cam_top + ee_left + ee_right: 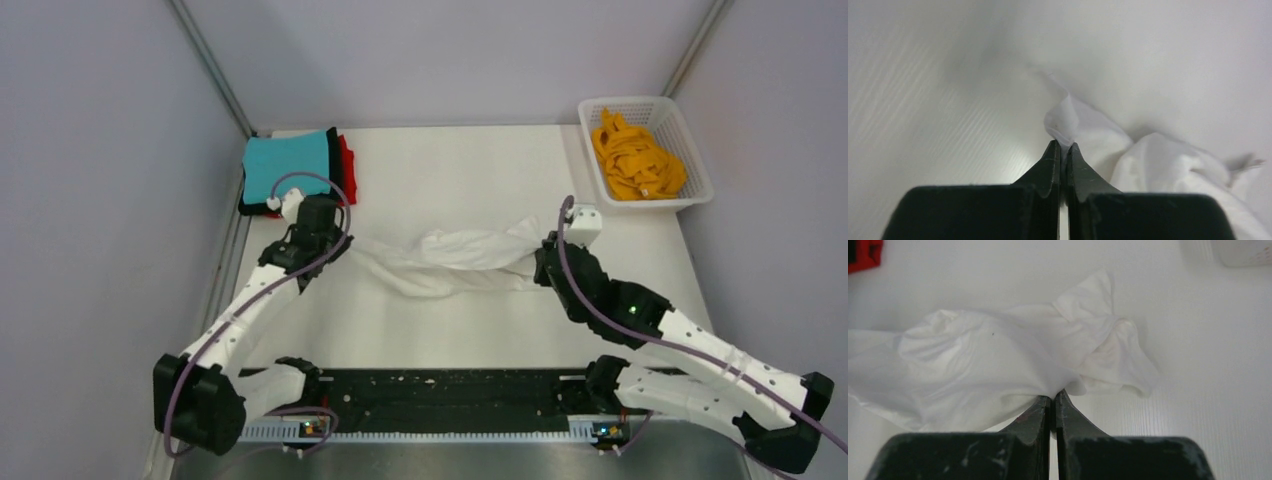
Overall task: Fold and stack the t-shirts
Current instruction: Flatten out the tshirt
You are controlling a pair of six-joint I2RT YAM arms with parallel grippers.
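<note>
Step in hand looks like spreading the white t-shirt (450, 262), which lies as a twisted rope mid-bench (470, 170). To do it well, draw both ends apart evenly and low so the twist drops out, then lay it flat; thin cloth could slip from so small a pinch. The left gripper (1062, 146) is clenched on a corner at the shirt's left end, the right gripper (1053, 396) on a bunched edge at its right end. The shirt spans between the 2. The teal t-shirt (285, 165) tops the far-left stack, and the orange t-shirt (635, 160) is in the basket (700, 170).

No text, labels, brands, nos. or signs can be read anywhere in the pics.
</note>
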